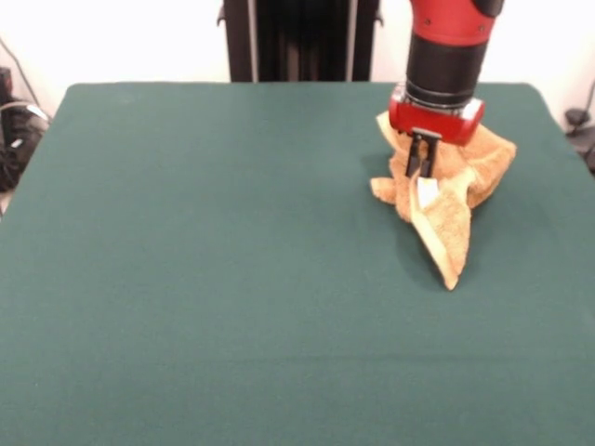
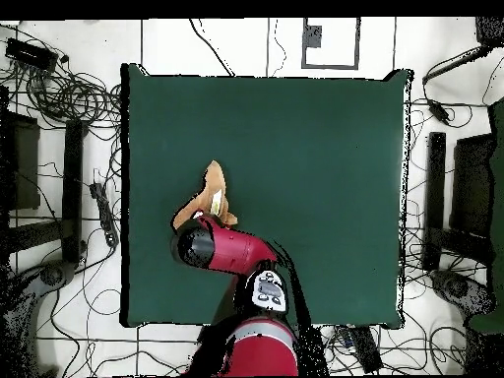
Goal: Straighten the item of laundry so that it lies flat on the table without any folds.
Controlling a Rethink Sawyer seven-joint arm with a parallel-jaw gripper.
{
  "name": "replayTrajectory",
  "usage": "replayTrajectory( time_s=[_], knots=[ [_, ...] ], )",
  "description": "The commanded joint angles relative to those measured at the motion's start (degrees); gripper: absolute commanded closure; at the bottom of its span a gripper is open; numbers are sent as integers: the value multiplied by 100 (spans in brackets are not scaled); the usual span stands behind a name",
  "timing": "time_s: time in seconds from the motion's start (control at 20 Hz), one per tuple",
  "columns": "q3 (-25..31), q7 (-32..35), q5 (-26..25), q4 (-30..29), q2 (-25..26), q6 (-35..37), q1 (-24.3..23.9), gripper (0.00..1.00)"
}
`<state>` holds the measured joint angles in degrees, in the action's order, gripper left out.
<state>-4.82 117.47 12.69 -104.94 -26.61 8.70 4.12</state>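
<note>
The item of laundry (image 1: 453,190) is a golden-orange towel, bunched in a crumpled heap at the right far part of the table (image 1: 232,279). One pointed corner trails toward the near side, and a small white tag (image 1: 427,192) shows below the fingers. My gripper (image 1: 421,165) comes straight down into the heap, its dark fingers close together and shut on a fold of the cloth. From overhead, the towel (image 2: 213,193) pokes out beyond the red arm (image 2: 221,248), which hides the gripper. The table (image 2: 315,177) is dark green.
The table's right edge (image 1: 548,111) lies close to the towel in the front view. Cables and black stands (image 2: 59,197) ring the table on the floor.
</note>
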Motion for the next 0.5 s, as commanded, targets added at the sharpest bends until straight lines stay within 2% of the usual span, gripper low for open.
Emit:
replayTrajectory(
  time_s=[0.05, 0.25, 0.5],
  knots=[
    [169, 781, -8, 66, 138, 166, 196, 100],
    [372, 816, 99, 55, 26, 391, 206, 100],
    [347, 1299, 550, 561, -424, 1406, 747, 100]
  ],
)
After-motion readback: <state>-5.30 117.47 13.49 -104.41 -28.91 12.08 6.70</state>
